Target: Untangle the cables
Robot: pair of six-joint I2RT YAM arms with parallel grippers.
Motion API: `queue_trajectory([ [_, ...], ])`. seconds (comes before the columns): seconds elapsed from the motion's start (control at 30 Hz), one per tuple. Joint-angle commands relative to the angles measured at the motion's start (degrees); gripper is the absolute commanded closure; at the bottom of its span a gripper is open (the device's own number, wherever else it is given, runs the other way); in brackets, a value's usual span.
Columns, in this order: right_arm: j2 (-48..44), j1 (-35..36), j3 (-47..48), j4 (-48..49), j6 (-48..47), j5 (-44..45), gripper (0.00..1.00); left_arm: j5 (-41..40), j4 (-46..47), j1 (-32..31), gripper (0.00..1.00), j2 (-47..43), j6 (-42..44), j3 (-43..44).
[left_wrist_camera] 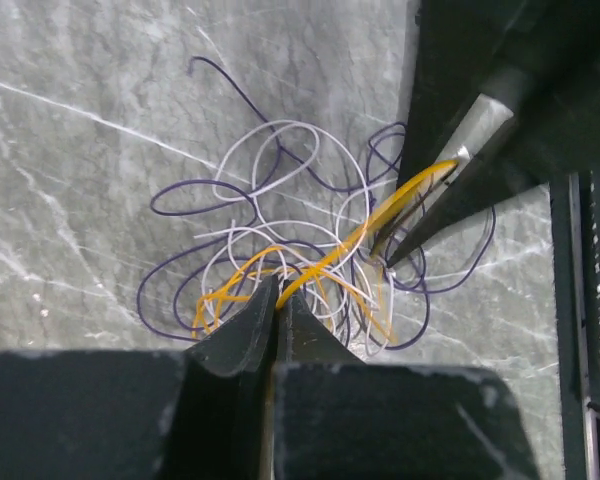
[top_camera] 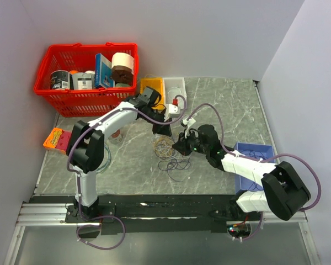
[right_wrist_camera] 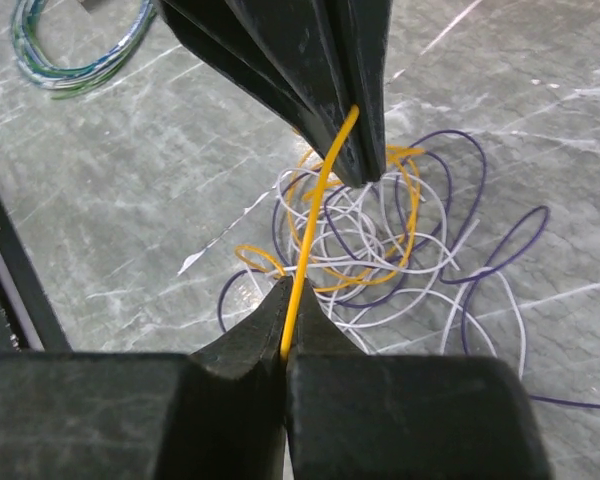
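Note:
The cables [top_camera: 170,155] lie in a loose heap of dark purple, white and yellow-orange loops on the marble table, between both grippers. My left gripper [left_wrist_camera: 277,292] is shut on a yellow-orange wire [left_wrist_camera: 380,222] and holds it just above the heap [left_wrist_camera: 280,215]. My right gripper [right_wrist_camera: 285,302] is shut on the same yellow-orange wire [right_wrist_camera: 318,215], which runs taut as a short straight span between the two grippers. In the top view the left gripper [top_camera: 164,131] is just behind the heap and the right gripper [top_camera: 180,146] at its right side, close together.
A teal-green coiled hoop [right_wrist_camera: 75,55] lies apart to the left. A red basket [top_camera: 85,77] stands at the back left, yellow [top_camera: 153,87] and white [top_camera: 175,87] bins behind the heap, a blue bin [top_camera: 254,160] at the right, an orange block [top_camera: 56,139] at the left.

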Motion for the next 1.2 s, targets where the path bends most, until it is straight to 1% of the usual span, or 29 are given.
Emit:
queue_trajectory([
  [0.0,-2.08,-0.29,0.69,-0.15,-0.77,3.56,0.56,-0.40,1.68,0.23,0.99,-5.37,-7.00,5.85],
  [0.03,-2.17,-0.29,0.69,-0.33,-0.68,4.00,0.43,-2.59,3.25,0.67,0.99,-6.68,-9.54,7.08],
  [0.07,-2.34,-0.29,0.43,-0.33,-0.42,5.22,0.26,-3.65,3.09,0.76,0.99,-7.13,-14.53,11.09],
  [0.1,-2.60,-0.29,0.16,-0.16,-0.33,5.66,0.20,-4.80,2.57,1.02,0.99,-7.39,-16.49,13.74],
  [0.13,-2.96,-0.29,-0.19,0.54,-0.16,6.19,0.06,-6.64,0.65,1.46,0.99,-7.92,-18.34,19.51],
  [0.17,-2.96,-0.38,-0.80,1.16,-0.16,6.81,0.00,-7.44,-0.24,1.64,0.99,-8.19,-20.80,22.35],
  [0.23,-2.52,-0.64,-1.24,2.30,-0.07,6.46,0.00,-9.54,-1.04,1.82,0.99,-9.93,-22.74,27.37],
  [0.3,-0.25,-0.73,-0.72,2.30,-0.07,6.11,0.00,-13.06,-1.30,1.82,0.99,-11.17,-25.56,34.39],
  [0.33,0.72,-0.73,-0.28,1.43,0.02,6.11,0.00,-14.37,-1.48,1.82,0.99,-11.35,-27.83,39.90],
  [0.4,3.61,-0.73,0.86,0.99,0.46,6.54,0.00,-18.68,-0.96,1.82,0.99,-11.61,-29.69,45.12],
  [0.43,4.42,-0.73,1.04,1.25,0.72,6.37,0.00,-20.35,-0.43,1.82,0.99,-11.70,-31.00,49.58],
  [0.47,5.03,-0.73,0.95,2.29,1.07,6.11,0.00,-24.72,0.01,1.82,0.99,-11.79,-31.36,51.71],
  [0.57,7.06,-0.73,1.04,3.27,1.78,5.32,0.00,-34.04,3.08,1.82,0.99,-11.70,-31.90,57.53],
  [0.6,8.02,-0.65,1.13,3.27,2.04,5.32,0.00,-39.99,5.18,1.82,0.99,-11.79,-31.72,58.23],
  [0.63,8.64,-0.73,1.39,2.92,2.22,6.19,0.00,-43.27,6.16,1.90,0.99,-11.88,-30.76,59.11],
  [0.73,11.01,-0.73,3.06,-0.41,3.18,9.26,0.01,-51.54,11.24,1.90,0.99,-12.05,-28.22,59.38],
  [0.8,12.33,-0.73,3.76,-0.86,3.36,9.36,0.02,-54.62,13.89,1.90,0.99,-12.32,-26.10,58.60],
  [0.83,12.60,-0.73,3.50,-0.60,3.79,8.58,0.02,-55.08,16.77,1.90,0.99,-12.32,-23.66,56.85],
  [0.9,12.60,-0.73,3.33,0.10,4.41,7.96,0.02,-54.91,18.72,1.90,0.99,-12.32,-22.15,54.47],
  [0.93,12.51,-0.73,3.33,0.45,4.85,7.78,0.03,-53.08,19.78,1.90,0.99,-12.06,-21.09,52.11],
  [1.07,12.07,-0.73,3.24,0.63,5.21,7.87,0.03,-49.02,21.62,1.90,0.99,-10.39,-20.56,49.19],
  [1.13,11.55,-0.73,2.89,0.72,5.21,7.87,0.03,-50.76,24.87,1.90,0.99,-8.37,-19.77,48.49],
  [1.17,11.37,-0.73,2.80,0.72,5.21,7.87,0.03,-53.21,28.37,1.90,0.99,-7.49,-19.24,48.14],
])
